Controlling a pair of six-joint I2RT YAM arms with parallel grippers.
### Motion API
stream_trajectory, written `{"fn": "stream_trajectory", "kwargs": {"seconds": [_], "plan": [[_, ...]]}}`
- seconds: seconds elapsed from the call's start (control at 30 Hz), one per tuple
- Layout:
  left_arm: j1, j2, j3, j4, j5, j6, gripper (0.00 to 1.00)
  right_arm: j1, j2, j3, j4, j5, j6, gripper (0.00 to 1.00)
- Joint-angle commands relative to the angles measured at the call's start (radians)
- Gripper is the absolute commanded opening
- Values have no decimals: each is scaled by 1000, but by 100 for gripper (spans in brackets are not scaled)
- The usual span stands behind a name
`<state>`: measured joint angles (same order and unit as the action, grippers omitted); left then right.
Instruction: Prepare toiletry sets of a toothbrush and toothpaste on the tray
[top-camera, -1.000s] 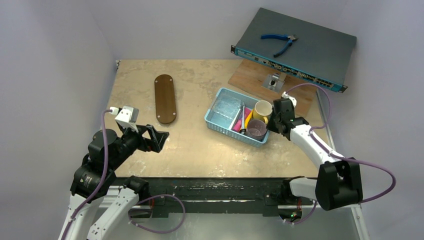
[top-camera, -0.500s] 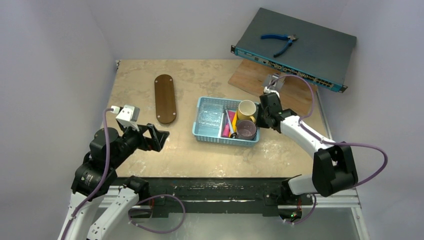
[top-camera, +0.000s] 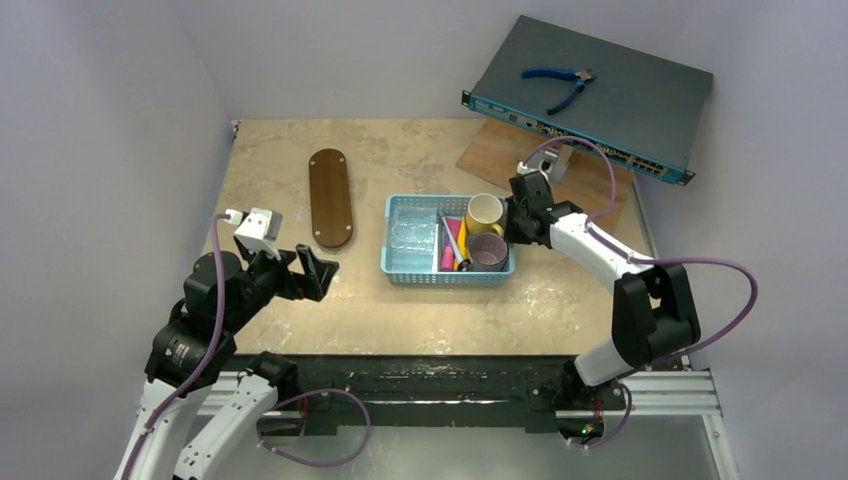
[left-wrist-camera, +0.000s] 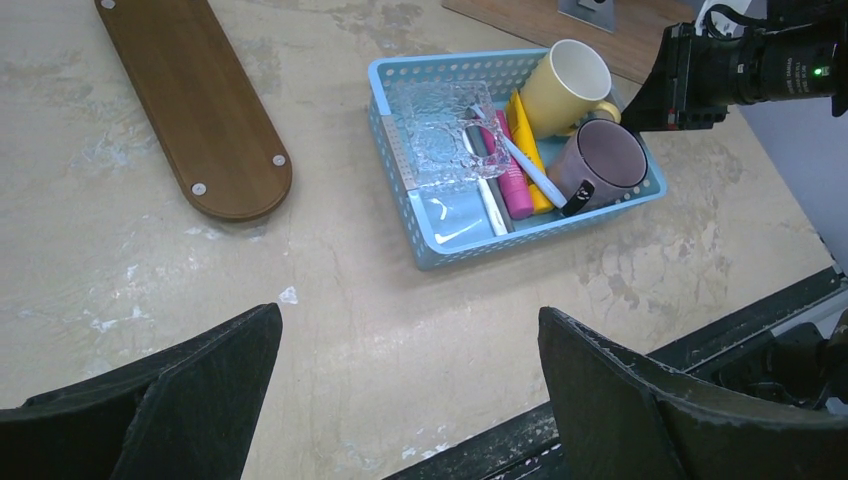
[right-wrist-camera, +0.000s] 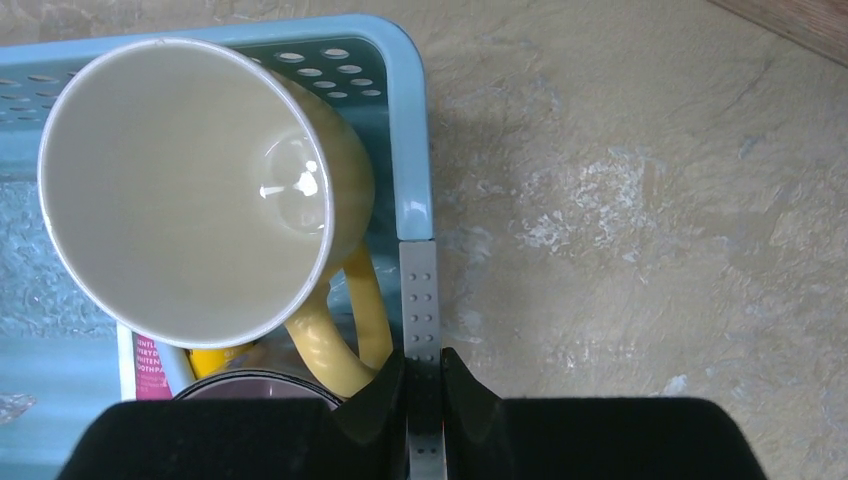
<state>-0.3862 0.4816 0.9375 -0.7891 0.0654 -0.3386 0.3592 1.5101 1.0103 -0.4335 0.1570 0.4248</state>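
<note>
Clamped thin, the right gripper (right-wrist-camera: 423, 372) pinches the right-hand wall of the light-blue basket (left-wrist-camera: 500, 240), 1 finger inside and 1 outside. The left gripper (left-wrist-camera: 408, 315) hangs spread wide over bare table (top-camera: 300, 150) at the near left, holding nothing.

Writing is scarce. The pink tube (left-wrist-camera: 513, 180) carries a few lines of small white print, seen in the right wrist view under the mug, too small to read. No other label can be read.

Both tubes lie side by side in the basket's right half, the pink one touching the yellow tube (left-wrist-camera: 524, 130), each tapering to a flat end. A thin white brush (left-wrist-camera: 520, 165) lies slantwise across them, and a 2nd pale brush (left-wrist-camera: 485, 185) lies just left of the pink tube. A yellow mug (right-wrist-camera: 190, 190) lies tilted at the basket's far right corner, a purple mug (left-wrist-camera: 605, 160) at the near right.

Left of the basket and apart from it lies the tray (left-wrist-camera: 190, 100), a dark-brown oval board with 2 small pale studs at its near end, nothing on it.
</note>
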Motion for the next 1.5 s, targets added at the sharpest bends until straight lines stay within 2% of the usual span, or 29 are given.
{"fn": "stream_trajectory", "kwargs": {"seconds": [0.0, 0.37, 0.5, 0.8, 0.9, 1.17, 1.47], "plan": [[7, 16, -2, 14, -24, 0, 99, 4, 19, 90, 111, -25, 31, 0], [8, 50, -3, 5, -62, -11, 99, 6, 81, 134, 143, -96, 4, 0], [7, 62, -3, -5, -127, -26, 100, 6, 71, 141, 127, -80, -4, 0], [7, 141, 20, -34, -231, -76, 100, 6, 13, 183, 70, -30, -8, 37], [7, 192, 58, -58, -279, -103, 100, 5, -28, 211, 35, -7, -8, 53], [31, 411, 213, -95, -360, -134, 100, 7, -166, 231, -16, -24, -16, 64], [161, 686, 382, -32, -268, -185, 96, 19, -294, 189, -54, -120, -19, 73]]}}
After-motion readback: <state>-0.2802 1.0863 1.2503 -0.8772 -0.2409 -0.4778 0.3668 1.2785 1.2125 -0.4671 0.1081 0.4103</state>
